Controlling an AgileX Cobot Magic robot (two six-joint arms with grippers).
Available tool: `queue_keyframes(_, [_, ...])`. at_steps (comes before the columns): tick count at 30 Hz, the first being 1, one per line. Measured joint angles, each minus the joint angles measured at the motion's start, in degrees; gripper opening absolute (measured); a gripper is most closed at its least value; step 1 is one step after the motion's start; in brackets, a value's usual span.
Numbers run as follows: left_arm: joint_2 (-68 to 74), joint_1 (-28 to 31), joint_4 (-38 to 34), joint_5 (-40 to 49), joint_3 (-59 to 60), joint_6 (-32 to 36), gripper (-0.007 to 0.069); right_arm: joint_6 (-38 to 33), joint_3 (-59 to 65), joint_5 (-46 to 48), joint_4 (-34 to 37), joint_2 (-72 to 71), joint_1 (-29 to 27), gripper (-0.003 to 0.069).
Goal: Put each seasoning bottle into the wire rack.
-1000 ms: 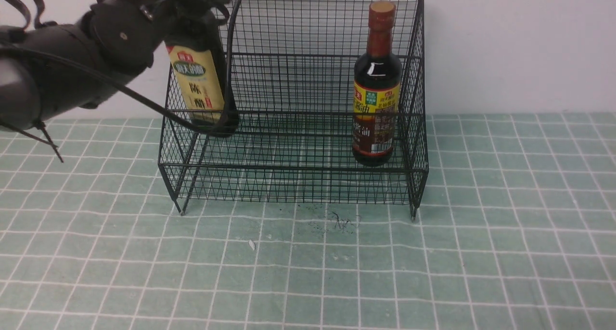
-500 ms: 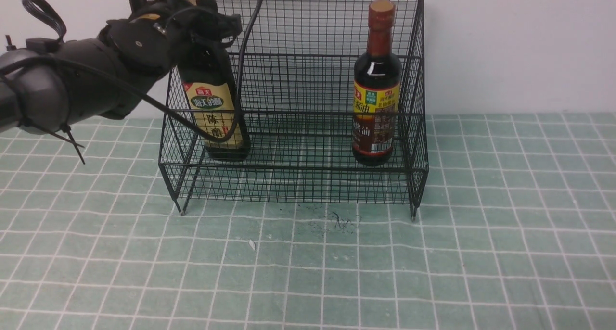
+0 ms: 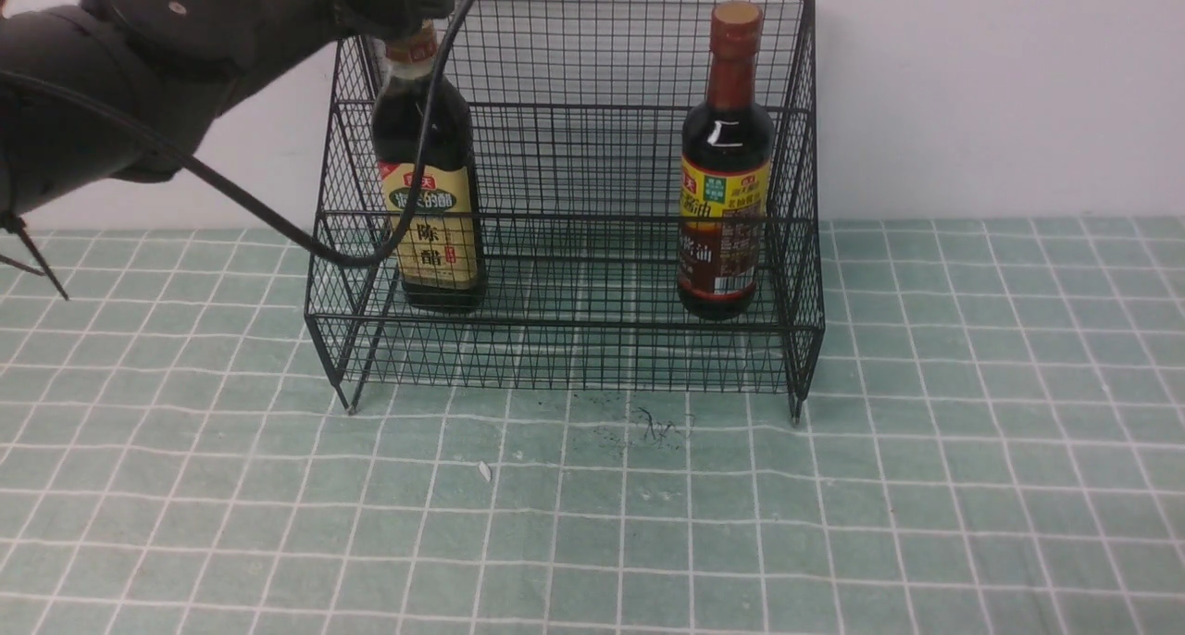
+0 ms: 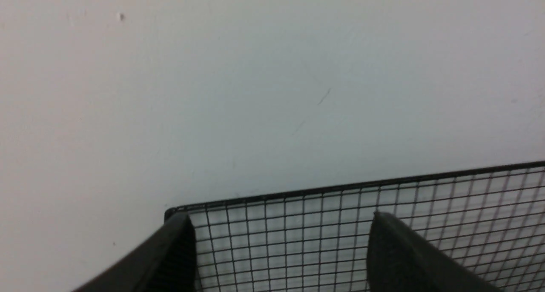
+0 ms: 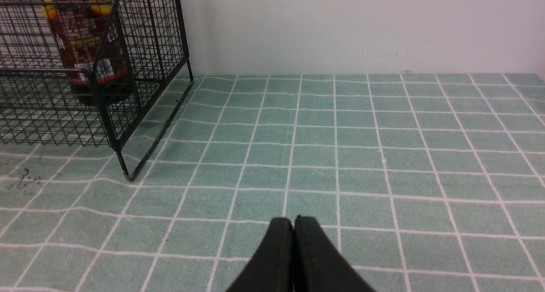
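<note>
The black wire rack (image 3: 565,322) stands against the wall. Two seasoning bottles stand upright on its lower shelf. The squarish one (image 3: 433,237), with a tan-yellow label, is at the left. The round one (image 3: 725,168), with a reddish-brown neck, is at the right. My left gripper (image 3: 400,4) hovers just over the squarish bottle's cap. In the left wrist view this gripper (image 4: 279,245) is open, and only the rack's back mesh (image 4: 383,182) shows between its fingers. My right gripper (image 5: 293,224) is shut and empty, low over the cloth, to the right of the rack (image 5: 108,109) and the round bottle (image 5: 83,49).
A green checked cloth (image 3: 833,524) covers the table, with a white wall close behind the rack. The left arm's black cable (image 3: 278,223) hangs across the rack's left front. A dark smudge (image 3: 653,427) and a small white scrap (image 3: 483,471) lie in front of the rack.
The squarish bottle came down from the air onto the rack's lower shelf. The left gripper opened, let it go and rose above its cap. The round bottle stayed put.
</note>
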Motion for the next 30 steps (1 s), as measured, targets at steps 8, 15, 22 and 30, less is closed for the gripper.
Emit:
queue_keyframes(8, [-12.00,3.30,1.66,26.91,-0.07,-1.54,0.0233,0.02,0.00,0.00,0.00,0.00,0.00,-0.0012])
queue_keyframes(15, [-15.83,9.08,15.55,56.85,-0.09,-16.04,0.0002,0.02,0.00,0.00,0.00,0.00,0.00,-0.0012])
queue_keyframes(22, [-20.76,10.25,28.73,69.78,3.29,-24.83,-0.0006,0.02,0.00,0.00,0.00,0.00,0.00,-0.0012])
queue_keyframes(30, [-41.11,10.25,28.47,62.77,18.01,-25.28,-0.0006,0.10,0.00,0.00,0.00,0.00,0.00,-0.0012])
